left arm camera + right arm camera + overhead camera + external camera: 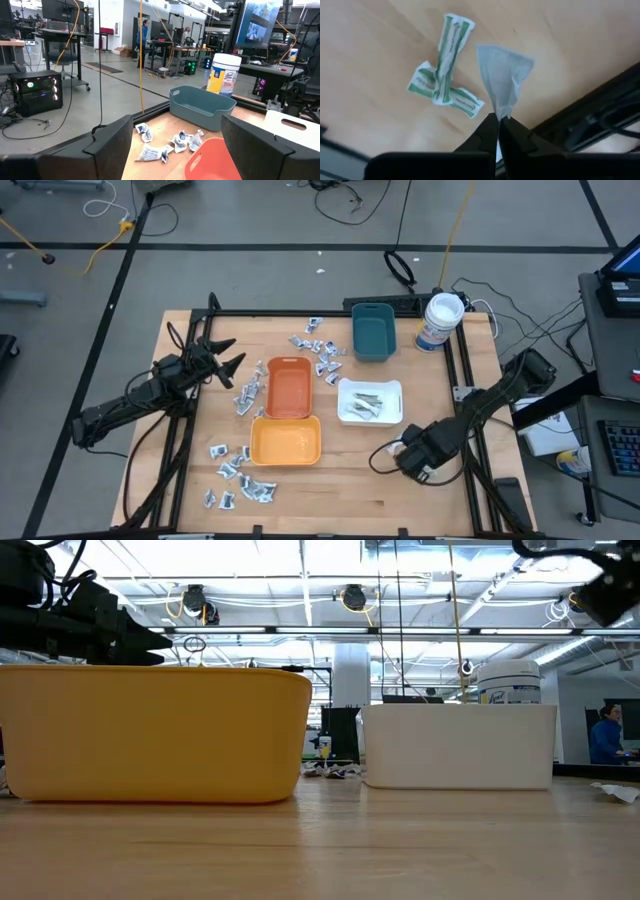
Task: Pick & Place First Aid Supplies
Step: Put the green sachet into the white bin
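The right gripper [498, 120] sits low over the near right part of the table [330, 500], its two dark fingers pressed together on the edge of a pale, crumpled packet [502, 77], which stands out beyond the fingertips, pinched at one end. Just beside that packet, on the wood, lie two slim green-white strips [446, 70], crossed over each other and touching. The left gripper [222, 358] hangs over the far left part of the table with its fingers [107, 145] spread wide and nothing between them. Past those fingers, several silvery-white sachets [165, 145] with blue marks lie loose on the wood. From above, three trays stand in the middle of the table: an orange tray [288, 388] on the far side, a yellow-orange tray [285, 442] on the near side, both showing bare floors, and to their right a white tray [370, 401] with a few green-white strips [362, 406] in it. Farther off stands a teal tray [373, 332], its floor also bare, and to its right a white tub [440, 322] with a blue label. More sachets are scattered in three groups: one between the orange and teal trays [318, 350], one just left of the orange tray [248, 395], and one on the near left [238, 475], beside the yellow-orange tray.
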Motion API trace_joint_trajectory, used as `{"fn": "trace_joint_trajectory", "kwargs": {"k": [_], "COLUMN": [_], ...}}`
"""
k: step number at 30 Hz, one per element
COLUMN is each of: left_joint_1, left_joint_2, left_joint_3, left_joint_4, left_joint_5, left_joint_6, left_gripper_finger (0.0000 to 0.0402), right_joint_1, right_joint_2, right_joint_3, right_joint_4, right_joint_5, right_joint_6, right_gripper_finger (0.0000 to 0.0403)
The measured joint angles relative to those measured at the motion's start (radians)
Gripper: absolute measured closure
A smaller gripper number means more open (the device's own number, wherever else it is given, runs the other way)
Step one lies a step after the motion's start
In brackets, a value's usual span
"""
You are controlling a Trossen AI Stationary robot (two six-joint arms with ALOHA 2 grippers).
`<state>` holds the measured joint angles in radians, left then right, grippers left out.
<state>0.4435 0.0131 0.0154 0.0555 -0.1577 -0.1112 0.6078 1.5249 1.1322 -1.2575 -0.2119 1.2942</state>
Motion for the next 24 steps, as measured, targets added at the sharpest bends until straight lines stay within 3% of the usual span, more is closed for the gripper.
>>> {"fn": "trace_joint_trajectory", "kwargs": {"k": [11,16,24], "left_joint_1": [0.0,0.0,0.0], "left_joint_2": [0.0,0.0,0.0], "left_joint_3": [0.0,0.0,0.0], "left_joint_4": [0.0,0.0,0.0], "left_joint_5": [0.0,0.0,0.0], "left_joint_6": [0.0,0.0,0.0], "left_gripper_finger": [0.0094,0.0094,0.0094], "right_joint_1": [-0.115,-0.235,-0.426], "right_joint_2": [0.0,0.027,0.125], "right_joint_3": [0.146,0.186,0.253], "right_joint_4": [-0.161,-0.157,-0.165], "right_joint_5": [0.051,0.115,0.112], "right_joint_6": [-0.272,-0.414,-0.655], "right_gripper_finger": [0.0398,0.04,0.0399]}}
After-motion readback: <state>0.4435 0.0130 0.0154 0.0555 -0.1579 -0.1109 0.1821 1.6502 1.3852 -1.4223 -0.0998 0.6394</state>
